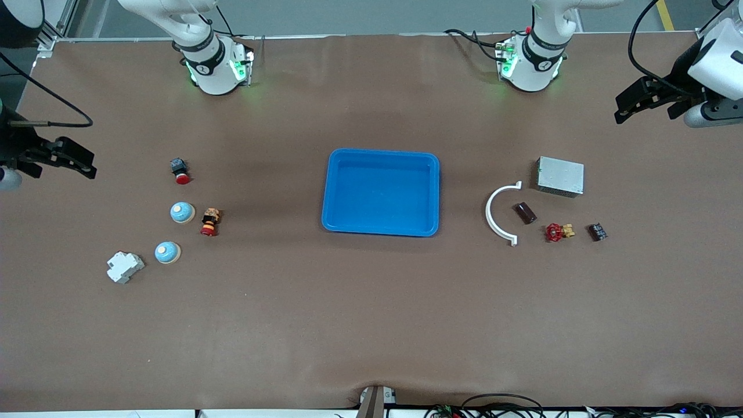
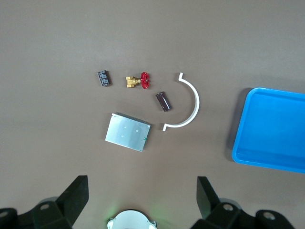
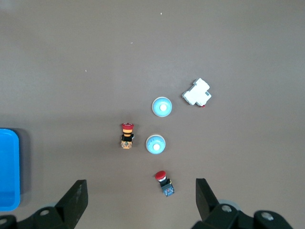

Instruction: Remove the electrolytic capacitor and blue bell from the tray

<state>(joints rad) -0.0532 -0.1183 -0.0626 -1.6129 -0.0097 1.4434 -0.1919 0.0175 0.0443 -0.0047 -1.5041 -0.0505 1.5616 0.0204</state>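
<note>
blue tray (image 1: 430, 194) mid-bench, bare brown bench all round. left hand (image 1: 644, 103), right hand (image 1: 55, 157) both spread apart, empty, at bench ends.

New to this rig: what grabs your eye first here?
The empty blue tray at mid-table. Toward the right arm's end sit two blue bells among red-capped push buttons; toward the left arm's end, a white curved bracket arcs beside a dark capacitor. The left gripper and right gripper hang open above the table ends.
</note>
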